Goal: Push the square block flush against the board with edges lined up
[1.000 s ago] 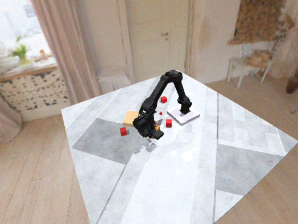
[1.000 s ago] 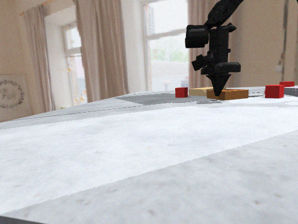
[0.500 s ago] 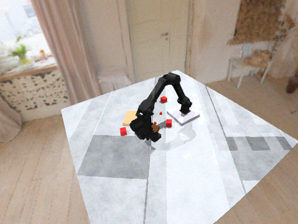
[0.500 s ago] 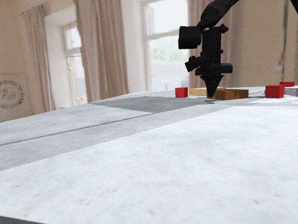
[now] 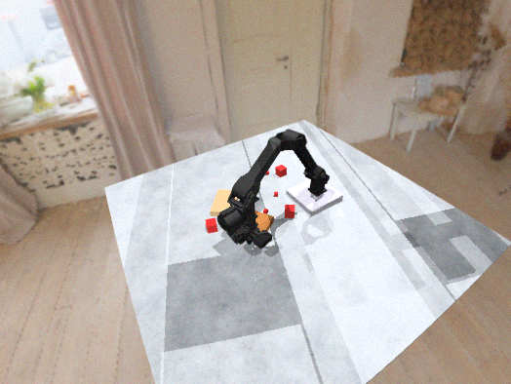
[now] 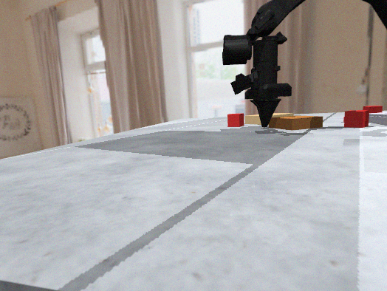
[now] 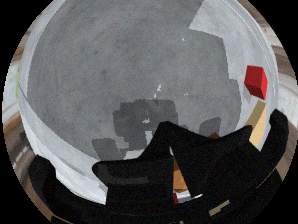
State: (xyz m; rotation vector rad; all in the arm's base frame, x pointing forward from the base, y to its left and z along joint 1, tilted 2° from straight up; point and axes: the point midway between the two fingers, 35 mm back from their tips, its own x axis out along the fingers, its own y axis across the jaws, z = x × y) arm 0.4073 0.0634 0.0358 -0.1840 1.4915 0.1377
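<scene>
The pale tan board (image 5: 221, 202) (image 6: 252, 119) (image 7: 258, 131) lies flat at the left behind the arm. The orange-brown block (image 5: 264, 222) (image 6: 292, 122) (image 7: 179, 178) lies flat closer to the exterior camera, partly covered by the gripper in the top view and the wrist view. My gripper (image 6: 264, 125) is shut and empty. Its tip points down, low near the table, beside the left end of the block in the exterior view. I cannot tell whether the tip touches the block. The arm hides where board and block come nearest, so contact between them cannot be told.
A red cube (image 5: 211, 225) (image 6: 235, 120) (image 7: 255, 81) sits beside the board. Another red cube (image 5: 290, 211) (image 6: 356, 119) stands right of the block, and a third (image 5: 281, 171) is farther back. Small red pieces lie between them. The arm's base stands on a white plate (image 5: 312, 209).
</scene>
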